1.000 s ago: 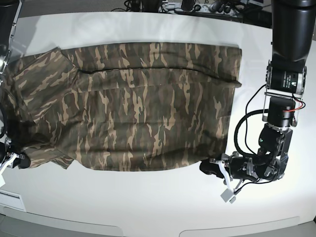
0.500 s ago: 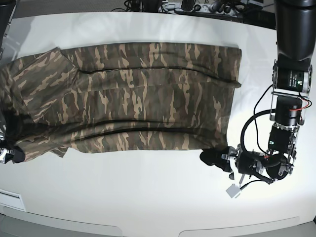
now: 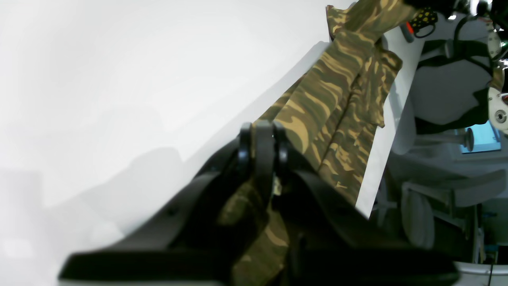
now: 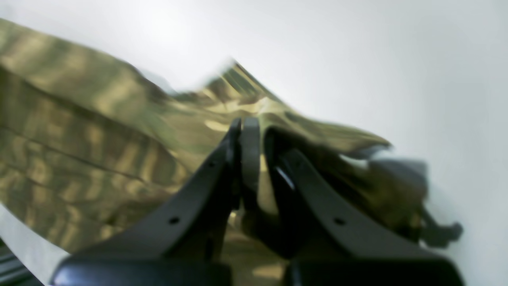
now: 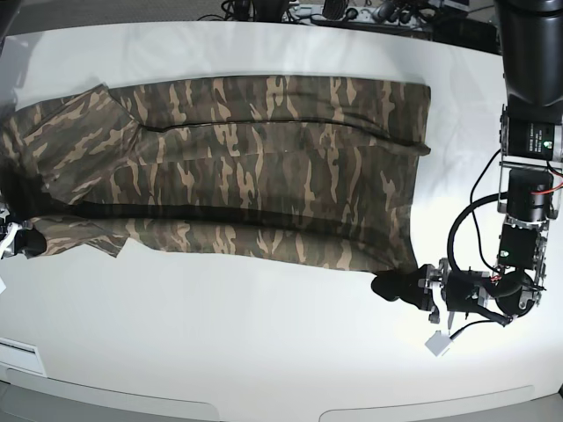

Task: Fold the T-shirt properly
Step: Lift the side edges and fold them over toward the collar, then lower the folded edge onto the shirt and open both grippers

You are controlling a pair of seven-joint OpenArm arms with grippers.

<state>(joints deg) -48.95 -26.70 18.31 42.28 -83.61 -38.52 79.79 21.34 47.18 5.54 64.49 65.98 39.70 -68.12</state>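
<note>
T-shirt (image 5: 246, 167) edge (lifted) between both arms' fingers (image 3: 262, 143)

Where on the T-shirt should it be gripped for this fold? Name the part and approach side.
Grip the T-shirt at the two ends of its near long edge, coming in low from the table's front. That edge is free and lifted. The left gripper and right gripper are already shut on those ends.

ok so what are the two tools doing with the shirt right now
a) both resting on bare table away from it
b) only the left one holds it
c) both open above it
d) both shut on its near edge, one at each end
d: both wrist views show cloth pinched. The left tool and right tool grip the shirt at its near edge, lifted above the table.
</note>
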